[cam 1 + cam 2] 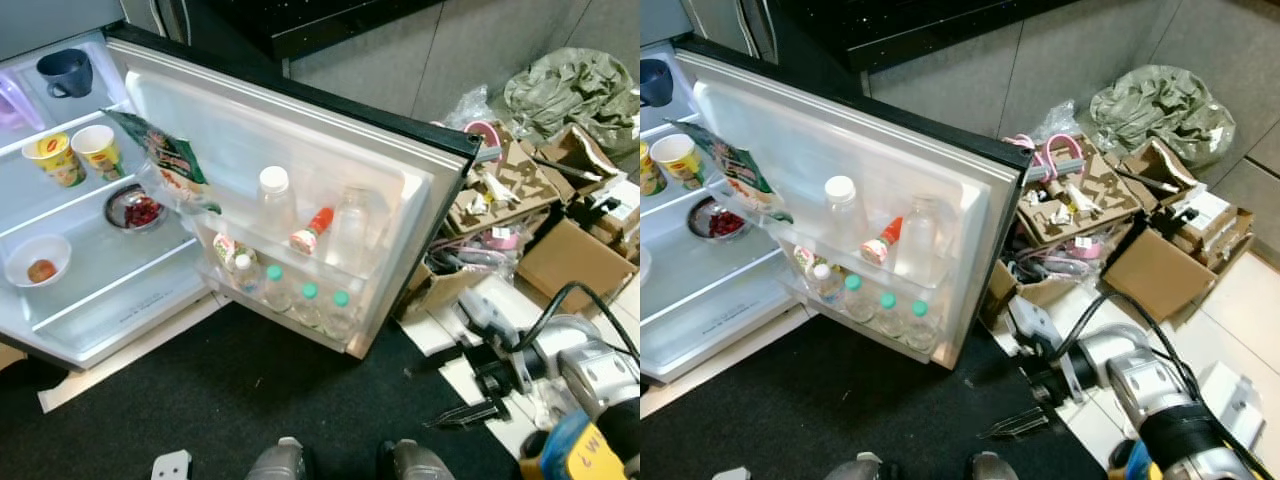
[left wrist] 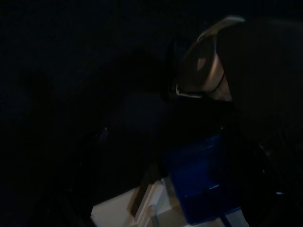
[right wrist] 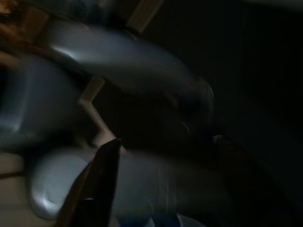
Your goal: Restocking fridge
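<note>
White plastic lines the open fridge point(image 1: 90, 300), whose door point(image 1: 300, 130) swings wide toward the robot. On the door's lower rack stand small bottles with green caps point(image 1: 308, 305); above them, a white-capped bottle point(image 1: 275, 200), a tilted red-capped bottle point(image 1: 312, 230) and a clear jar point(image 1: 350, 228). A snack bag point(image 1: 165, 165) leans at the rack's inner end. On the fridge shelves sit two yellow cups point(image 1: 75, 155), a dark mug point(image 1: 65, 72) at the back, a steel bowl of red food point(image 1: 135, 208), and a white bowl point(image 1: 38, 262) near the front edge. The right gripper point(image 1: 1015, 425) hangs low over the dark floor mat point(image 1: 250, 400) beside a heap of cardboard boxes point(image 1: 1110, 215), its black fingers wide apart, gripping nothing that I can tell. The left wrist view is too dark to judge its fingers.
</note>
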Robot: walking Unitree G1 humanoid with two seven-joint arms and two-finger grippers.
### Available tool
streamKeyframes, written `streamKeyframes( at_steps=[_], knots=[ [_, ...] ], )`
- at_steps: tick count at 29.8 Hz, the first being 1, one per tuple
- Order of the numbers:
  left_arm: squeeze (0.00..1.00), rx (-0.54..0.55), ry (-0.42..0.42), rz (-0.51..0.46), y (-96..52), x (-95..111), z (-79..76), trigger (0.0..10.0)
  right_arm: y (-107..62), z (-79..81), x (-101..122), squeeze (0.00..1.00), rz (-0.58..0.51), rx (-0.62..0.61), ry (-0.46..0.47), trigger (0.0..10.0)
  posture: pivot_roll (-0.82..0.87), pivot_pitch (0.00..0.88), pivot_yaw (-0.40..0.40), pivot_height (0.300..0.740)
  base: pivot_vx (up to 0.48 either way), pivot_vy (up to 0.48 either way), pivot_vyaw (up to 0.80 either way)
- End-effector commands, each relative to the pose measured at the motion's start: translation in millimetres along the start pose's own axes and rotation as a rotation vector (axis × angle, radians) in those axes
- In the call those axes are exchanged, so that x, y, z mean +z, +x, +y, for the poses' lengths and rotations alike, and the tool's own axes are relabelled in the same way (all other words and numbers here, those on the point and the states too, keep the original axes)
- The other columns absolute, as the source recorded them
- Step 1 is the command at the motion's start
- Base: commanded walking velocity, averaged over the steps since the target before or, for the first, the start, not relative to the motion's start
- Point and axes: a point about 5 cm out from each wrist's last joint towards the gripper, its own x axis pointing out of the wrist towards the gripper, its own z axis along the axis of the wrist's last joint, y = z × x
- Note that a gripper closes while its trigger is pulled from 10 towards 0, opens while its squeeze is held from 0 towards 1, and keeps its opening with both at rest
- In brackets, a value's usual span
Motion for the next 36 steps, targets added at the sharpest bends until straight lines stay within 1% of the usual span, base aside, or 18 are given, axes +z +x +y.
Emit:
streamKeyframes(
  at_steps=[1, 4, 6, 9, 11, 12, 14, 15, 16, 17, 19, 21, 22, 23, 24, 28, 33, 36],
  knots=[
    [0.0, 0.012, -0.015, 0.042, -3.5, -11, 1.7, 10.0, -9.5, -13.5, -4, 0.0, 0.02, -0.17, -0.002, 0.0, -0.03, 0.183, -0.034, 0.74, 0.0, 0.0, 0.0],
    [0.0, 0.014, -0.019, 0.045, -3.2, -12, 0.7, 10.0, -42.9, -40.3, -6, 0.0, 0.029, -0.572, 0.059, 0.0, -0.03, 0.176, -0.036, 0.74, 0.0, 0.0, 0.0],
    [0.0, 0.014, -0.022, 0.044, -3.1, -12, 0.3, 10.0, -54.5, -48.2, -1, 0.0, -0.011, -0.706, 0.085, 0.0, -0.02, 0.174, -0.036, 0.74, 0.0, 0.0, 0.0],
    [0.0, 0.015, -0.023, 0.044, -3.0, -12, 0.1, 10.0, -58.5, -50.9, 1, 0.0, -0.023, -0.753, 0.093, 0.0, -0.02, 0.174, -0.036, 0.74, 0.0, 0.0, 0.0],
    [0.0, 0.015, -0.024, 0.045, -2.8, -12, -0.4, 10.0, -69.1, -58.2, 7, 0.0, -0.047, -0.893, 0.093, 0.0, -0.02, 0.167, -0.035, 0.74, 0.0, 0.0, 0.0],
    [0.0, 0.015, -0.024, 0.045, -2.8, -12, -0.4, 10.0, -69.1, -58.2, 7, 0.0, -0.047, -0.893, 0.093, 0.0, -0.02, 0.167, -0.035, 0.74, 0.0, 0.0, 0.0],
    [0.0, 0.017, -0.024, 0.045, -2.6, -12, -0.3, 10.0, -85.8, -67.0, 18, 0.0, -0.108, -1.11, 0.09, 0.0, -0.02, 0.167, -0.034, 0.74, 0.0, 0.0, 0.0],
    [0.0, 0.018, -0.024, 0.044, -2.5, -12, -0.2, 10.0, -92.2, -69.8, 25, 0.0, -0.152, -1.187, 0.087, 10.0, -0.02, 0.163, -0.033, 0.74, 0.0, 0.0, 0.0],
    [0.0, 0.018, -0.024, 0.044, -2.5, -12, -0.2, 10.0, -92.2, -69.8, 25, 0.0, -0.152, -1.187, 0.087, 10.0, -0.02, 0.163, -0.033, 0.74, 0.0, 0.0, 0.0],
    [0.0, 0.021, -0.025, 0.042, -2.4, -11, 0.6, 10.0, -105.1, -72.4, 35, 0.0, -0.261, -1.307, 0.098, 10.0, -0.02, 0.163, -0.032, 0.74, 0.0, 0.0, 0.0],
    [0.0, 0.024, -0.025, 0.039, -2.2, -9, 1.5, 10.0, -121.3, -73.8, 48, 0.0, -0.417, -1.438, 0.127, 10.0, -0.02, 0.161, -0.03, 0.74, 0.0, 0.0, 0.0],
    [0.0, 0.025, -0.025, 0.039, -2.2, -9, 1.7, 10.0, -125.5, -73.8, 51, 0.0, -0.462, -1.467, 0.138, 10.0, -0.02, 0.161, -0.03, 0.74, 0.0, 0.0, 0.0],
    [0.0, 0.026, -0.025, 0.038, -2.0, -8, 2.1, 10.0, -128.0, -73.6, 61, 0.0, -0.576, -1.439, 0.159, 10.0, -0.02, 0.148, -0.031, 0.74, 0.0, 0.0, 0.0],
    [0.0, 0.026, -0.025, 0.038, -2.0, -8, 2.1, 10.0, -128.0, -73.6, 61, 0.0, -0.576, -1.439, 0.159, 10.0, -0.02, 0.148, -0.031, 0.74, 0.0, 0.0, 0.0],
    [0.0, 0.028, -0.025, 0.038, -1.8, -7, 2.4, 10.0, -129.7, -73.4, 69, 0.0, -0.657, -1.418, 0.173, 10.0, -0.02, 0.148, -0.031, 0.74, 0.0, 0.0, 0.0],
    [0.0, 0.038, -0.034, 0.024, 0.2, -1, 3.2, 10.0, -123.4, -72.0, 104, 0.0, -0.83, -1.308, 0.097, 10.0, -0.01, 0.106, -0.034, 0.74, 0.0, 0.0, 0.0],
    [0.0, 0.036, -0.03, 0.029, 2.4, 2, 1.2, 10.0, -111.2, -68.7, 127, 0.0, -0.936, -1.161, 0.032, 10.0, -0.02, 0.062, -0.026, 0.74, 0.0, 0.0, 0.0],
    [0.0, 0.034, -0.024, 0.031, 3.8, 4, 0.1, 10.0, -98.9, -66.2, 138, 0.0, -0.932, -1.055, -0.025, 10.0, -0.01, 0.044, -0.028, 0.74, 0.0, 0.0, 0.0]
  ],
)
